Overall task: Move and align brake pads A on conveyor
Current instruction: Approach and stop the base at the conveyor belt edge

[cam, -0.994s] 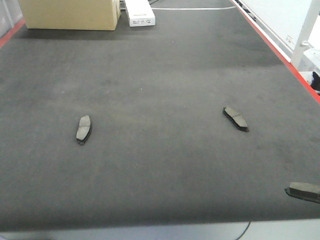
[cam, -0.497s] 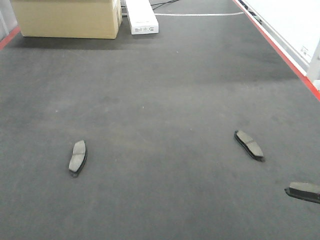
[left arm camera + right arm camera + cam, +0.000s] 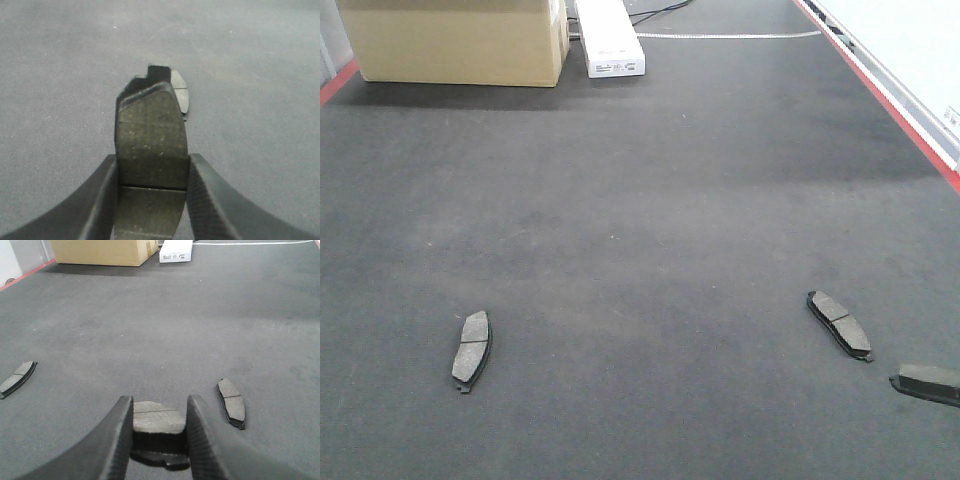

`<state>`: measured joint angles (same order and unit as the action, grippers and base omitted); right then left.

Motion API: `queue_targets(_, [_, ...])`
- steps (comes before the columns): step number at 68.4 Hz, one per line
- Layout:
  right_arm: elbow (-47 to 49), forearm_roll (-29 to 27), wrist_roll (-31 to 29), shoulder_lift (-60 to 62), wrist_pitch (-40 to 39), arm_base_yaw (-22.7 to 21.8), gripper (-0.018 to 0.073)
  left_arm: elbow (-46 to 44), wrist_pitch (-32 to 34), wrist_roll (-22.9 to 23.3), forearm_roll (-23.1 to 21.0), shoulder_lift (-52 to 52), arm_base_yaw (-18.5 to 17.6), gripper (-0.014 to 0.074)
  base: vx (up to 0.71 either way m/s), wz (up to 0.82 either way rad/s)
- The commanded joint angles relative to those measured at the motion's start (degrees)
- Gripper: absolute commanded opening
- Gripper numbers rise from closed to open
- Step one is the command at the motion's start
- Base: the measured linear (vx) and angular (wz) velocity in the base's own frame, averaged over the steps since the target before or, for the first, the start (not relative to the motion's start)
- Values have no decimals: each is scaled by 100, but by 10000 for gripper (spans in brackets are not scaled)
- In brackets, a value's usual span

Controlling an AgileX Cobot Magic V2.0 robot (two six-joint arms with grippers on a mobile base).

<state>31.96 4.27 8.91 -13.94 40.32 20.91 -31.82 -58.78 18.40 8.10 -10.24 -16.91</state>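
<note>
The charcoal conveyor (image 3: 640,200) fills every view. Two brake pads lie flat on it, one at the near left (image 3: 472,350) and one at the near right (image 3: 839,323). A third pad (image 3: 928,383) shows at the right edge. My left gripper (image 3: 152,157) is shut on a pad (image 3: 150,140) pointing away from it, and another pad (image 3: 180,95) lies on the belt just beyond. My right gripper (image 3: 159,400) is shut on a pad (image 3: 157,419), friction face up. One pad (image 3: 231,402) lies to its right and one (image 3: 17,377) at the far left. Neither gripper shows in the front view.
A cardboard box (image 3: 455,40) and a long white box (image 3: 610,40) stand at the belt's far end, with a thin cable (image 3: 720,35) beside them. Red stripes run along the right edge (image 3: 890,105) and the far left edge (image 3: 335,85).
The two lying pads and the boxes have slid down the front view, toward the camera. The pad at the right edge has kept its place in the frame.
</note>
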Motion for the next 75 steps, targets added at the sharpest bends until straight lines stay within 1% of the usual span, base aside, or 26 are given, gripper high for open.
queue_targets(1, [148, 48, -26, -68, -584, -30, -4, -156, 505, 12, 36, -77, -24, -6, 5, 2])
queue_targets(28, [148, 48, -26, -68, -584, -30, -4, -156, 505, 12, 36, -77, -24, -6, 1, 0])
queue_targets(35, [148, 48, -26, -68, -584, -30, -4, -156, 461, -45, 147, -77, -24, -6, 0, 0])
queue_targets(75, [148, 48, -26, -68, -584, -30, -4, -156, 461, -45, 122, -77, -24, -6, 0, 0])
